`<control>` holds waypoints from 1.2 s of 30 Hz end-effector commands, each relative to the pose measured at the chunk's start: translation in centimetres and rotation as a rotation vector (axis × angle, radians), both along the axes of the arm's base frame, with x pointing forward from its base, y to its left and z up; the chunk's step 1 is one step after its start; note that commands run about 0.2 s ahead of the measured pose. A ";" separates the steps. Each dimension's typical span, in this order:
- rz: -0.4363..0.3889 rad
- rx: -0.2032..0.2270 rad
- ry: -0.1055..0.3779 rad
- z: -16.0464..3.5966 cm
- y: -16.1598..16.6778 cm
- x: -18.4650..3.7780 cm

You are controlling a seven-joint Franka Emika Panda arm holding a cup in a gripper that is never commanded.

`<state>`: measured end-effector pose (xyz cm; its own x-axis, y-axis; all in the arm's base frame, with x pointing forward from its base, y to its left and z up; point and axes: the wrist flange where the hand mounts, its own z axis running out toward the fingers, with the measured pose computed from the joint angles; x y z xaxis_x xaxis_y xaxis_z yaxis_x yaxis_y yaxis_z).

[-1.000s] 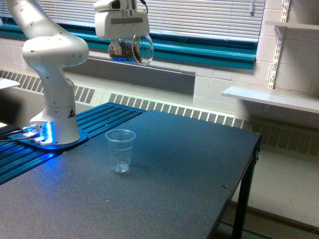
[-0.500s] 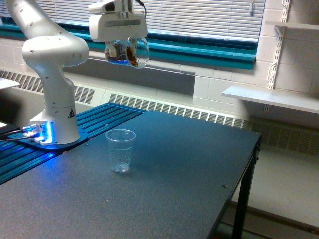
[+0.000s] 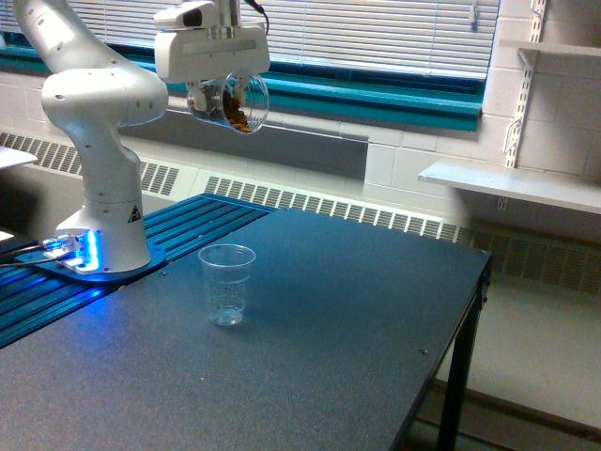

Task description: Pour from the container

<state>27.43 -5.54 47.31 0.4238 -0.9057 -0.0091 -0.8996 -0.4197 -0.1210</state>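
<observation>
Shifted toward the exterior view's left, the tool (image 3: 223, 94) grips the tilted container (image 3: 235, 101) high above the cup (image 3: 226, 283).

Clear glossy plastic for the container (image 3: 235, 101) and ribbed cup (image 3: 226, 284); matt, finely speckled dark table (image 3: 329, 348) top; smooth glossy white arm (image 3: 99, 103) shell.

No readable text anywhere; only a small triangular warning sticker on the arm base (image 3: 132, 212), illegible.
</observation>
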 end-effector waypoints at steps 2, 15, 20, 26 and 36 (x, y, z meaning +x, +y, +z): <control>-0.039 0.028 0.014 -0.2 -0.2 -0.5; -0.063 0.061 0.042 -0.9 -0.6 -0.9; -0.076 0.066 0.050 -1.2 -0.9 -1.0; -0.091 0.072 0.056 -1.6 -1.3 -1.0; -0.115 0.087 0.078 -2.4 -2.1 -1.0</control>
